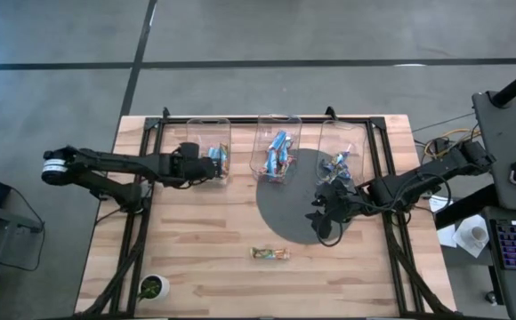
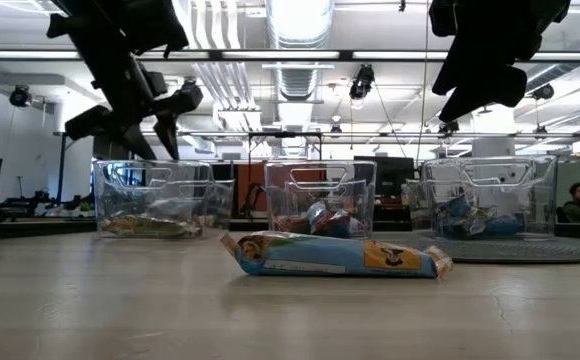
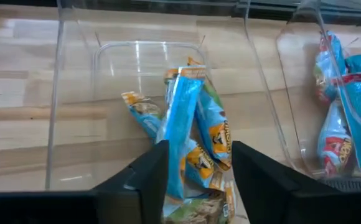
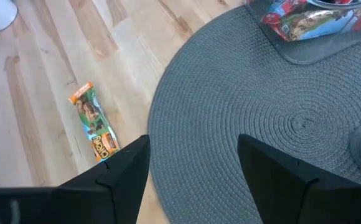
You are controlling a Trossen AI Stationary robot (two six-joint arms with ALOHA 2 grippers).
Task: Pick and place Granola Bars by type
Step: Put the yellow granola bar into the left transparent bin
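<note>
Three clear bins stand along the far side, each holding Granola Bars: the left bin point(image 1: 209, 147), the middle bin point(image 1: 276, 151) and the right bin point(image 1: 342, 158). My left gripper point(image 3: 196, 171) hangs open over the left bin. A blue-wrapped bar point(image 3: 182, 118) lies below its fingers, on the other bars point(image 3: 215, 134) in the bin. My right gripper point(image 4: 193, 165) is open above the grey round mat point(image 4: 261, 124), with nothing between its fingers. One green-orange bar point(image 1: 270, 254) lies flat on the wood near the front. My left gripper's open fingers are clear above the blue bar, coming slanting down from the table's left.
A small green plant pot point(image 1: 154, 286) sits at the near left corner. Black frame rails point(image 1: 147, 178) run along the table's left and right sides. Bare wood lies around the lone bar point(image 2: 335, 255) at the front.
</note>
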